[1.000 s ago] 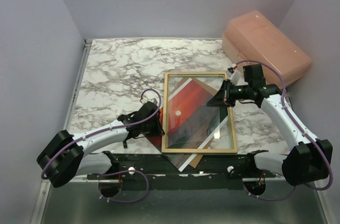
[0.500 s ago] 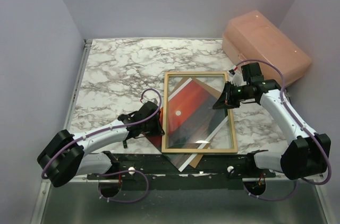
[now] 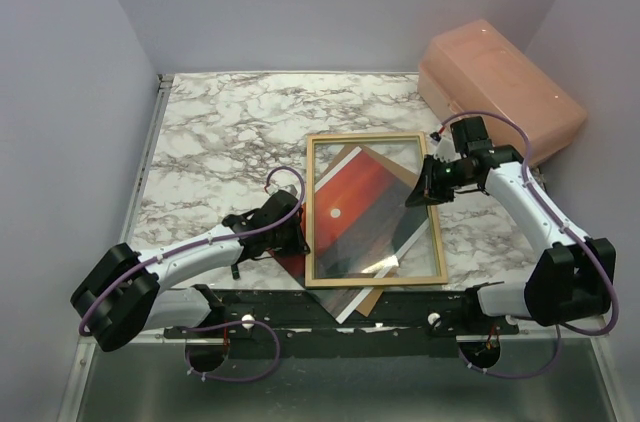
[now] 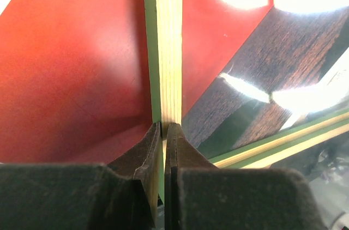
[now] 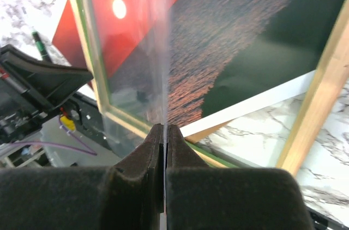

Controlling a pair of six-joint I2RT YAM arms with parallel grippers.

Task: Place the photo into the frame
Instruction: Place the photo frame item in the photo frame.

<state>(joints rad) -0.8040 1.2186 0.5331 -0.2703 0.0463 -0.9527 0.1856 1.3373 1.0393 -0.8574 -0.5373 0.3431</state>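
While the left fingers (image 4: 155,137) are pinched nearly shut on the near end of the frame (image 4: 169,50)'s side rail, pale wood face up and green edge just to their left, the right fingers (image 5: 157,137) are clamped flat together on one edge of the clear sheet (image 5: 163,77), which runs straight ahead of them, seen edge-on and raised at a tilt over the frame's opening. The sunset photo (image 4: 71,66) lies picture side up on the counter (image 3: 230,132) beneath both pairs of fingers. It sits skewed under the frame, with its red sky spilling out to the left of the left fingers and its dark water below the right ones. A brown backing board (image 3: 368,300) peeks out under the near rail. Whether the sheet is going into the opening or coming out cannot be told. Either way, the step seems to call for the left fingers to hold the rail firm so the frame does not slide over the photo. The right fingers should swing the sheet slowly, without twisting it, with its low edge inside the rails. The likely risk is the thin sheet slipping from so narrow a grip or catching a rail and dragging the photo further askew.
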